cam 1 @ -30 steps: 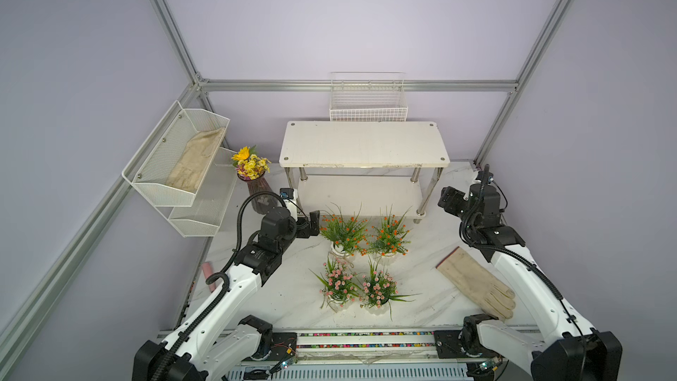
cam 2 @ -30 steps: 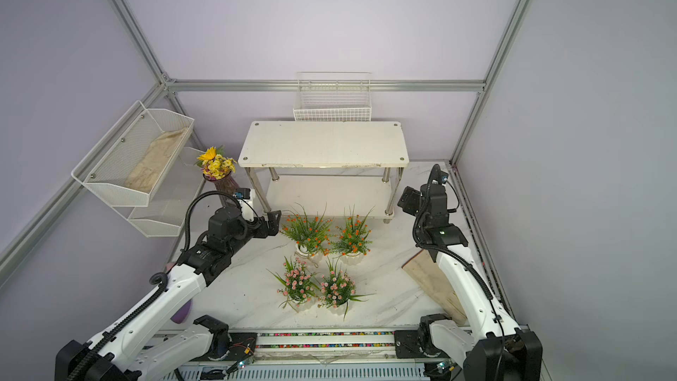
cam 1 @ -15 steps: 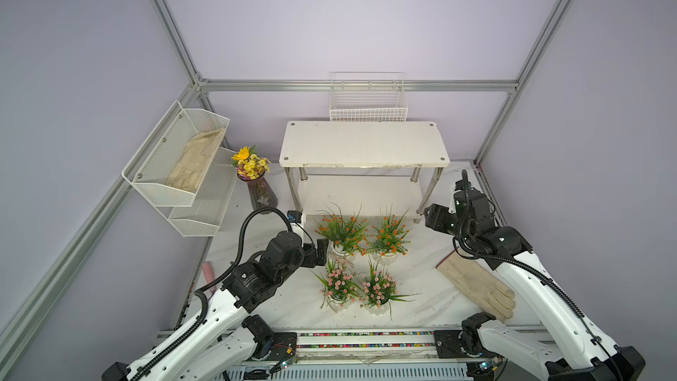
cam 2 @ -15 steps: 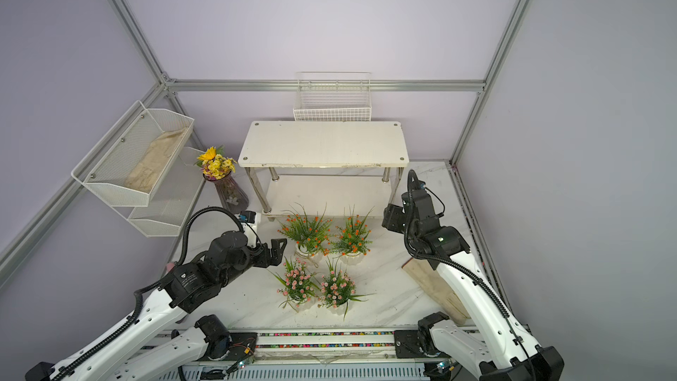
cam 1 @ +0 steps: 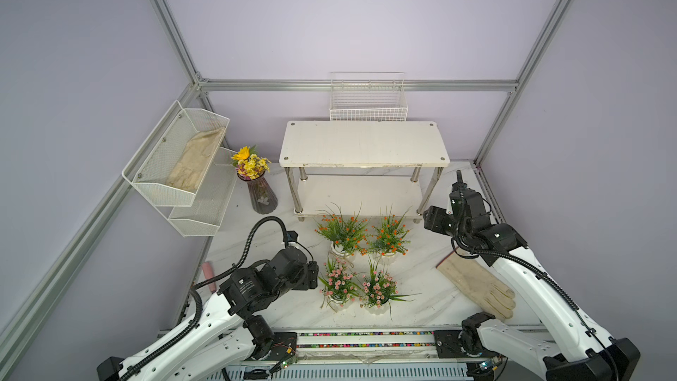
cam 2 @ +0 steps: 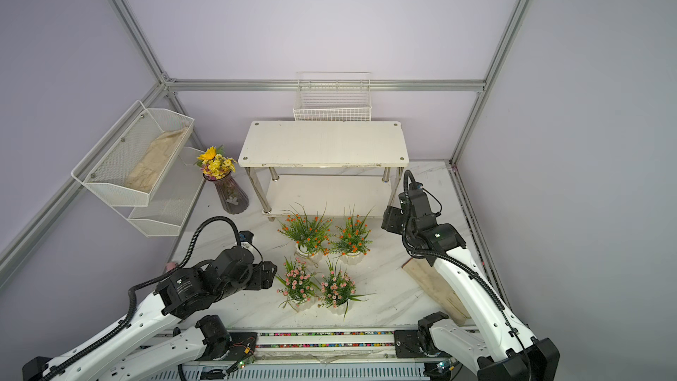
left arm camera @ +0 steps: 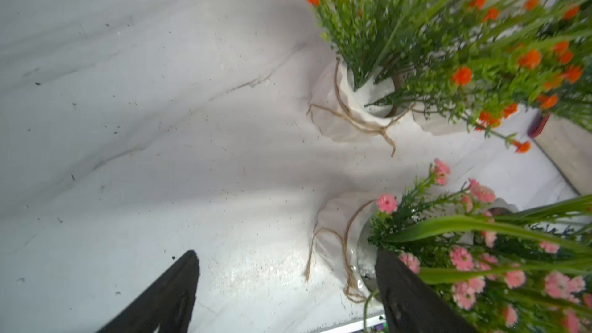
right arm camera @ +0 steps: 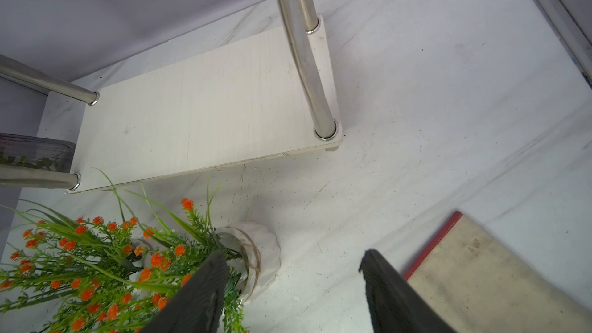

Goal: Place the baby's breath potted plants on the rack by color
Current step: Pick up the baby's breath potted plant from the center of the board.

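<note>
Four baby's breath potted plants stand on the marble table in front of the rack (cam 1: 362, 142). Two orange ones (cam 1: 342, 230) (cam 1: 389, 234) are nearer the rack; two pink ones (cam 1: 339, 284) (cam 1: 379, 287) are nearer the front. My left gripper (left arm camera: 286, 253) is open, low beside the left pink plant (left arm camera: 336, 219), whose white pot lies close to one finger. My right gripper (right arm camera: 293, 254) is open beside the right orange plant (right arm camera: 262, 245), its fingers clear of the leaves. Both rack boards are bare.
A yellow bouquet in a dark vase (cam 1: 258, 185) stands left of the rack. Mesh wall baskets (cam 1: 176, 163) hang at the left, a wire basket (cam 1: 368, 104) behind the rack. A beige glove (cam 1: 476, 285) lies at the right, under my right arm.
My left arm has swung from the orange plant down to the left pink plant. My right arm has come in from the table's right edge toward the right orange plant. Both grippers' jaws have narrowed somewhat.
</note>
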Controlling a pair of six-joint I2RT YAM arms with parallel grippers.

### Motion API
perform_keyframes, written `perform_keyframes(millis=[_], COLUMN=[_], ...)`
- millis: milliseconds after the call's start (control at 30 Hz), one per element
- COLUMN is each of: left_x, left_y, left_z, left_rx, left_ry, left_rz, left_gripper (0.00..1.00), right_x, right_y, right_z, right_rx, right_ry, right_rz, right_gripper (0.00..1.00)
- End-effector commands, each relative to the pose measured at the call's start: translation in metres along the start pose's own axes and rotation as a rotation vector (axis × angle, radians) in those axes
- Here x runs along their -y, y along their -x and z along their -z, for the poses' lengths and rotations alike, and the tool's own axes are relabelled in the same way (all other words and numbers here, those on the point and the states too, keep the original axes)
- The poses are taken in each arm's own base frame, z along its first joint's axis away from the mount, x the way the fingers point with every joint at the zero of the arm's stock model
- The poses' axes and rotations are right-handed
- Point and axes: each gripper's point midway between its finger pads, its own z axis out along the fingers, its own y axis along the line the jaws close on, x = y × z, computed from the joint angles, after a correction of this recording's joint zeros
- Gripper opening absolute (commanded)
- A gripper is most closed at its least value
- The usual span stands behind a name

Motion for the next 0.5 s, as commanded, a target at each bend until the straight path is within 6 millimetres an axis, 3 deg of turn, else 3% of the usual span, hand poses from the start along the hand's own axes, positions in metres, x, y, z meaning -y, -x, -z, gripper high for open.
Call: perform_keyframes(millis=[0, 200, 467], left_x=[0.003, 0.0, -0.035], left_y=[-0.011, -0.019, -0.014], left_z=[0.007, 0.009, 0.042], left_rx=[-0.074, -0.07, 0.048], left_ry=[0.029, 0.025, 0.044], left_rz=[0.037, 0.064, 0.213], left_gripper=[0.86, 0.83, 0.82], right_x=[-0.002, -0.001, 0.0], right_y=[0.004, 0.004, 0.004], right_z=[0.004, 0.007, 0.009], right_rx=[0.027, 0.033, 0.039], right_ry=[0.009, 0.008, 0.011], right_rz=[0.0, -0.001, -0.01], right_gripper=[0.7, 0.7, 0.7])
